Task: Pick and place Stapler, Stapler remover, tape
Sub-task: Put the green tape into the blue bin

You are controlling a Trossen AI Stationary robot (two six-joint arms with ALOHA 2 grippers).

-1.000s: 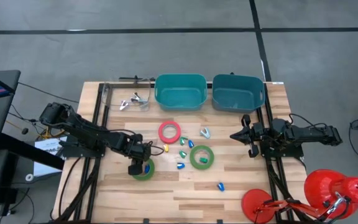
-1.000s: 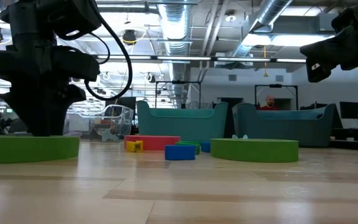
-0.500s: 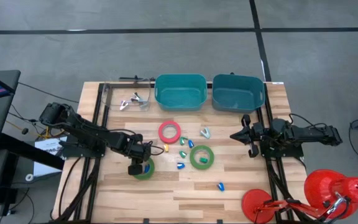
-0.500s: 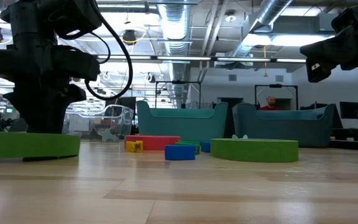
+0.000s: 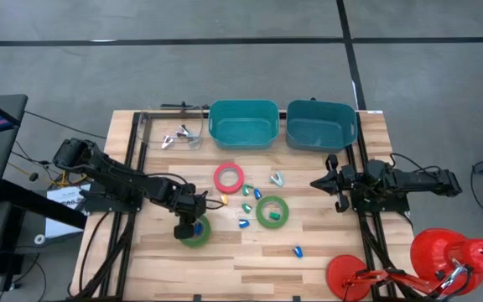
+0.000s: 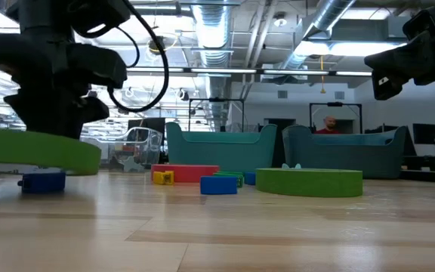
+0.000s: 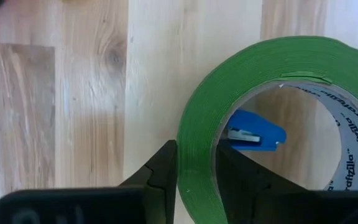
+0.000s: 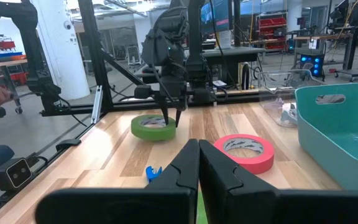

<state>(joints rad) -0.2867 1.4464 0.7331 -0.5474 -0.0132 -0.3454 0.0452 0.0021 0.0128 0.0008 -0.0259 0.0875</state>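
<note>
Left end effector (image 7: 194, 171) clamps green tape (image 7: 260, 68) wall

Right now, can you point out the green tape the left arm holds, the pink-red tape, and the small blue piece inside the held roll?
green tape (image 7: 196, 124): left wrist view, outer band.
pink-red tape (image 5: 229, 178): high view, ring surface.
small blue piece (image 7: 257, 133): left wrist view, its body.

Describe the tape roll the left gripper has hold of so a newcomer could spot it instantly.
Start at the wooden table and follow the left arm to the left gripper. It pinches the wall of a green tape roll, raised off the wood at that side, unlike the flat-lying green roll and pink-red roll.
</note>
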